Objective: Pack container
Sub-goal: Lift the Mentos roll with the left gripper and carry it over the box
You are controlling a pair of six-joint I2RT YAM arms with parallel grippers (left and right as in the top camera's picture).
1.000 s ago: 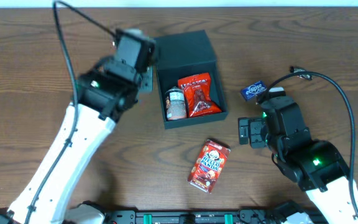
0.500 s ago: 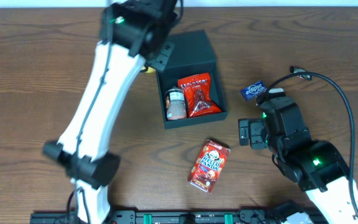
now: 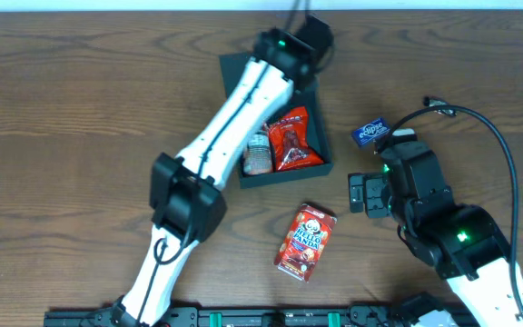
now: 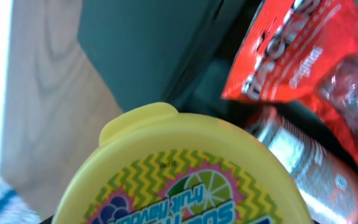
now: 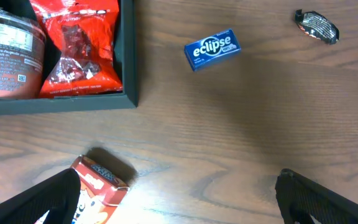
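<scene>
The container (image 3: 284,174) is a dark teal-grey box standing open, its lid (image 4: 142,50) laid back. Inside lie a red snack bag (image 3: 293,138) (image 4: 303,56) and a small can (image 3: 258,153) (image 4: 303,162) on its side. My left gripper (image 3: 309,41) hovers over the container's far edge, shut on a yellow round gum tub (image 4: 185,174) that hides its fingers in the left wrist view. My right gripper (image 3: 361,193) (image 5: 179,205) stands open and empty over bare table, right of the container.
A red Hello Panda box (image 3: 305,241) (image 5: 98,186) lies in front of the container, by my right gripper's left finger. A blue Eclipse pack (image 3: 368,132) (image 5: 212,48) lies right of the container. A small dark wrapped item (image 5: 317,26) sits farther right.
My left arm has swung from the container's left side down and across to its far edge, carrying the yellow tub. The right arm has not moved.
</scene>
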